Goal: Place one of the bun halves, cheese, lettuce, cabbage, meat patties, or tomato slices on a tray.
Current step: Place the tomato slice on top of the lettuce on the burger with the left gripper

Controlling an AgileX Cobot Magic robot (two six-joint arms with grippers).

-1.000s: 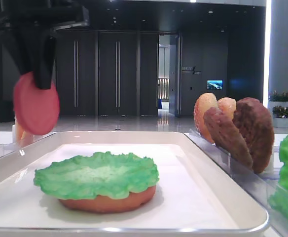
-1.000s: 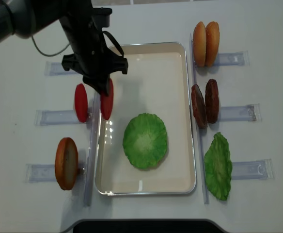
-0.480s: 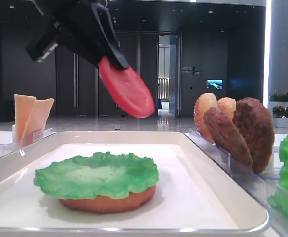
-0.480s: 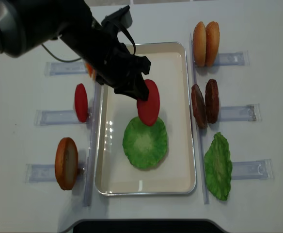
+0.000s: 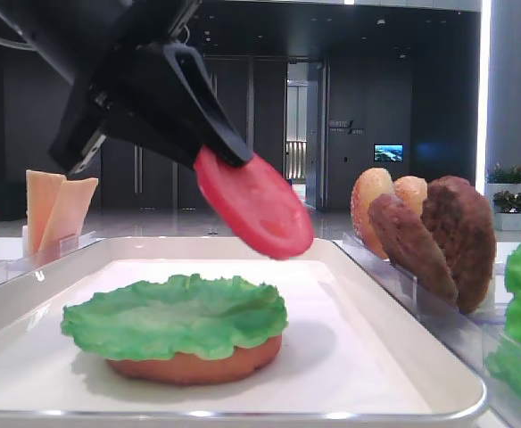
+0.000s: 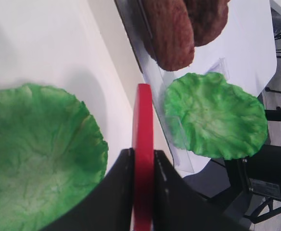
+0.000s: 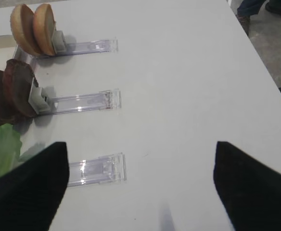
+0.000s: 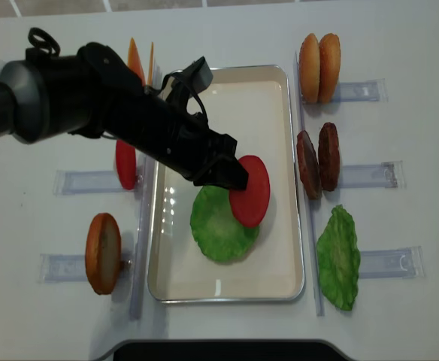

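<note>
Clamping a glossy red round tomato slice (image 8: 250, 191) by its edge, the left gripper (image 8: 225, 171) holds it tilted in the air above the ruffled green lettuce leaf (image 8: 218, 222), which lies on a bun half on the white rectangular tray (image 8: 269, 98). The right gripper (image 7: 140, 187) hangs spread wide over the white bench (image 7: 179, 72), holding nothing.

The left pincer (image 8: 231, 174) has carried its tomato slice (image 8: 250, 191) from beside the tray's (image 8: 280, 83) left rim inward, higher, now tilted above the lettuce (image 8: 218, 226).
</note>
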